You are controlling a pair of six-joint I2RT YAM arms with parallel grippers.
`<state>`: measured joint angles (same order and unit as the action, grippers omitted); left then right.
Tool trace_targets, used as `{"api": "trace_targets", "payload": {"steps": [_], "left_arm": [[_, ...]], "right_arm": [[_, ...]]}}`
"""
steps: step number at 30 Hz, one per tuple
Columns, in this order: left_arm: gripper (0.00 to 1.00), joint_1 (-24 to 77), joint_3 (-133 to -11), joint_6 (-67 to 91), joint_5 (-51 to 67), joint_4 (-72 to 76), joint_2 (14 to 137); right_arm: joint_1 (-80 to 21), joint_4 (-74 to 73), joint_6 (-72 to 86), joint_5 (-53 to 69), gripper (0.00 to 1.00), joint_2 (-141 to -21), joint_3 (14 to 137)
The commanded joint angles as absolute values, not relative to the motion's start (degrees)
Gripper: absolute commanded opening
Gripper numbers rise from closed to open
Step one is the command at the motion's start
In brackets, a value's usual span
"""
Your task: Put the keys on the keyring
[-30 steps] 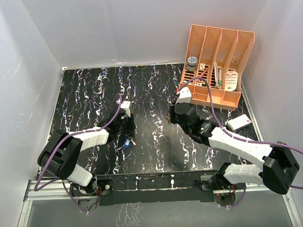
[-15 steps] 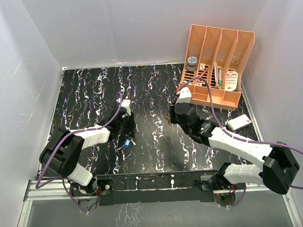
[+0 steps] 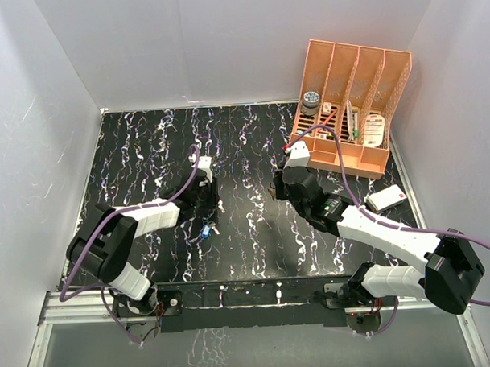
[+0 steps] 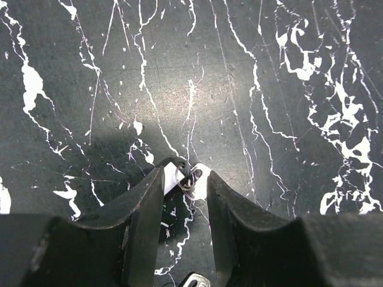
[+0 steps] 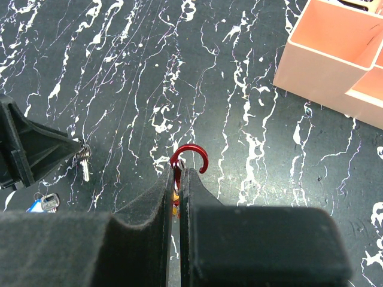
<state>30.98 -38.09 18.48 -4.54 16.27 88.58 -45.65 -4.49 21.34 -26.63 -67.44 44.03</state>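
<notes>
Now your right hand (image 5: 178, 174) clamps the keyring (image 5: 189, 149), open hook jutting ahead, while your left hand (image 4: 185, 179) closes in on a key (image 5: 84, 164).

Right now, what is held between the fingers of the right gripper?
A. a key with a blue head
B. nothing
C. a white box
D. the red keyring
D: in the right wrist view, the red keyring sticks out from the closed tips of the right gripper.
</notes>
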Motion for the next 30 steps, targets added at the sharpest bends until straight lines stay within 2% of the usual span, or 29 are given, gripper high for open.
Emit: {"api": "trace_targets", "payload": {"steps": [1, 10, 14, 20, 30], "left_arm": [[0.33, 31.19, -40.15, 17.91, -4.92, 15.78, 90.52], [0.31, 31.20, -40.65, 18.13, -5.05, 15.72, 91.66], [0.26, 31.19, -40.78, 18.11, -4.88, 15.82, 91.89], [0.14, 31.18, -40.82, 18.02, -5.08, 16.13, 92.21], [0.03, 31.16, -41.11, 17.51, -5.10, 16.91, 91.91]], "right_arm": [[-45.88, -1.49, 21.34, -27.50, 0.00, -65.90, 43.69], [-45.88, -1.48, 21.25, -27.73, 0.00, -65.90, 43.59], [-45.88, -1.55, 21.15, -27.84, 0.00, -65.86, 43.59], [-45.88, -1.41, 21.10, -27.86, 0.00, -66.06, 43.68], [-45.88, -1.23, 21.09, -27.85, 0.00, -66.41, 43.68]]}}
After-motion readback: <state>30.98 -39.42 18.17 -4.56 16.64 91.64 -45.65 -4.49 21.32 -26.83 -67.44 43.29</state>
